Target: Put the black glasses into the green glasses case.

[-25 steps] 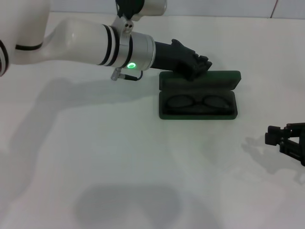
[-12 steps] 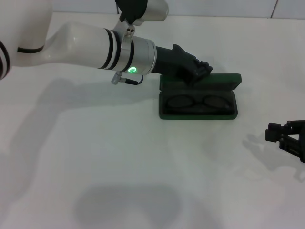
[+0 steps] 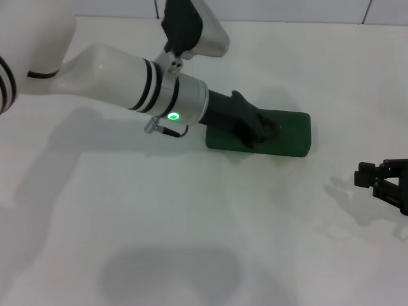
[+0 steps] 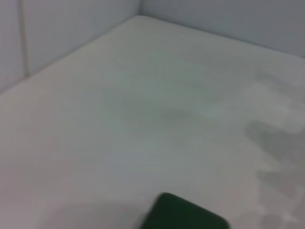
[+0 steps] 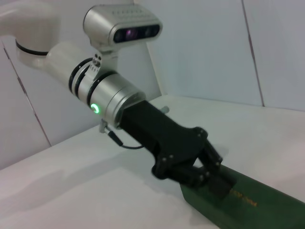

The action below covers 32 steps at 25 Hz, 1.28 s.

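Left gripper point(image 3: 268, 132) pressing on closed green glasses case point(image 3: 290, 132); right gripper point(image 3: 381, 183) parked.

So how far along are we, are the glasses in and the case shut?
Nearly finished. The green glasses case now lies closed on the table; a second ago it stood open with the black glasses lying in its tray, so they should be inside, though they are out of sight now. The left gripper rests on the lid, pressing it down. The right gripper sits parked near the table's right edge. Left: withdraw the left arm.
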Each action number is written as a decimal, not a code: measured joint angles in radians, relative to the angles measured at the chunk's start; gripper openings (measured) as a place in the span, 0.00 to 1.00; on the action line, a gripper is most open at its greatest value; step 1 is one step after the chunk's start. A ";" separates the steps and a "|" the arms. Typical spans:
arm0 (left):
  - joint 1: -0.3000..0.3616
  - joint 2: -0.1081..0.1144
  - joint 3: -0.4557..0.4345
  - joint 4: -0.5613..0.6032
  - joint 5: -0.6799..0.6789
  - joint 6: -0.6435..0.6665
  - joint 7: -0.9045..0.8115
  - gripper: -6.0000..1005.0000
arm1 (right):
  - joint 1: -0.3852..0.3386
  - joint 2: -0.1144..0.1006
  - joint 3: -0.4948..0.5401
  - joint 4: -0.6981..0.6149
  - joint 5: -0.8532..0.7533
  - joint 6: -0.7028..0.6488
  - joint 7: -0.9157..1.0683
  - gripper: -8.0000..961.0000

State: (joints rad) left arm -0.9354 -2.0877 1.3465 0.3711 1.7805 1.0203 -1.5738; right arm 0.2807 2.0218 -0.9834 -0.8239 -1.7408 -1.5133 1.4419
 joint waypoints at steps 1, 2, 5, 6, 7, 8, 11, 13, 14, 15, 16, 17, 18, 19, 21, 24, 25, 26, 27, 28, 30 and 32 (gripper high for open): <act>0.001 -0.001 0.000 0.002 0.002 0.015 0.000 0.13 | 0.002 0.000 0.000 0.002 -0.001 0.000 0.000 0.18; 0.004 -0.002 0.000 0.009 0.000 0.034 0.005 0.13 | 0.003 0.000 0.000 0.004 -0.001 0.000 0.000 0.18; 0.031 -0.005 0.000 0.067 -0.029 0.098 0.025 0.13 | -0.001 -0.003 0.004 0.004 -0.001 -0.008 0.000 0.18; 0.055 -0.006 0.000 0.118 -0.049 0.130 0.028 0.13 | -0.004 -0.004 0.005 0.002 -0.001 -0.013 0.000 0.18; 0.110 -0.006 0.000 0.215 -0.091 0.186 0.023 0.13 | -0.006 -0.005 0.007 0.000 -0.002 -0.022 0.000 0.18; 0.126 -0.006 0.000 0.242 -0.104 0.200 0.021 0.13 | -0.006 -0.005 0.008 0.000 -0.003 -0.028 0.000 0.18; 0.257 0.000 -0.009 0.420 -0.198 0.336 0.003 0.12 | 0.000 -0.007 0.009 -0.005 -0.004 -0.063 0.000 0.19; 0.333 0.008 -0.036 0.501 -0.243 0.436 0.007 0.12 | 0.005 -0.007 0.010 -0.013 0.001 -0.099 -0.003 0.19; 0.362 0.010 -0.057 0.523 -0.266 0.486 0.016 0.14 | 0.009 -0.008 0.010 -0.020 0.007 -0.130 -0.012 0.19; 0.396 0.011 -0.092 0.531 -0.298 0.554 0.036 0.17 | 0.013 -0.008 0.012 -0.025 0.018 -0.163 -0.023 0.19; 0.422 0.011 -0.127 0.534 -0.326 0.609 0.052 0.19 | 0.016 -0.008 0.012 -0.028 0.032 -0.194 -0.034 0.19; 0.441 0.011 -0.154 0.532 -0.343 0.646 0.059 0.22 | 0.020 -0.008 0.013 -0.030 0.054 -0.229 -0.044 0.19; 0.466 0.013 -0.189 0.528 -0.358 0.700 0.062 0.24 | 0.023 -0.008 0.013 -0.032 0.085 -0.270 -0.049 0.23; 0.480 0.016 -0.205 0.526 -0.361 0.728 0.060 0.27 | 0.026 -0.007 0.012 -0.037 0.112 -0.303 -0.051 0.27; 0.497 0.047 -0.223 0.505 -0.350 0.806 0.055 0.32 | 0.030 -0.003 0.000 -0.054 0.155 -0.357 -0.053 0.36; 0.499 0.088 -0.222 0.441 -0.346 0.900 0.099 0.40 | 0.035 0.001 -0.048 -0.093 0.206 -0.405 -0.047 0.47; 0.504 0.095 -0.223 0.418 -0.345 0.917 0.117 0.42 | 0.038 0.001 -0.064 -0.101 0.222 -0.414 -0.045 0.51; 0.510 0.104 -0.226 0.398 -0.345 0.929 0.132 0.45 | 0.042 0.001 -0.082 -0.104 0.238 -0.418 -0.043 0.54; 0.518 0.111 -0.229 0.383 -0.345 0.935 0.143 0.47 | 0.047 0.000 -0.099 -0.105 0.252 -0.421 -0.042 0.58; 0.531 0.115 -0.230 0.376 -0.345 0.936 0.155 0.52 | 0.052 0.000 -0.112 -0.105 0.259 -0.421 -0.042 0.62; 0.556 0.121 -0.232 0.369 -0.345 0.938 0.194 0.60 | 0.059 0.001 -0.139 -0.104 0.263 -0.417 -0.042 0.71; 0.570 0.121 -0.232 0.360 -0.345 0.939 0.226 0.68 | 0.065 0.003 -0.155 -0.094 0.268 -0.415 -0.042 0.80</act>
State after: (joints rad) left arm -0.3650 -1.9665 1.1146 0.7306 1.4350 1.9593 -1.3482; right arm 0.3458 2.0244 -1.1387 -0.9180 -1.4733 -1.9282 1.4000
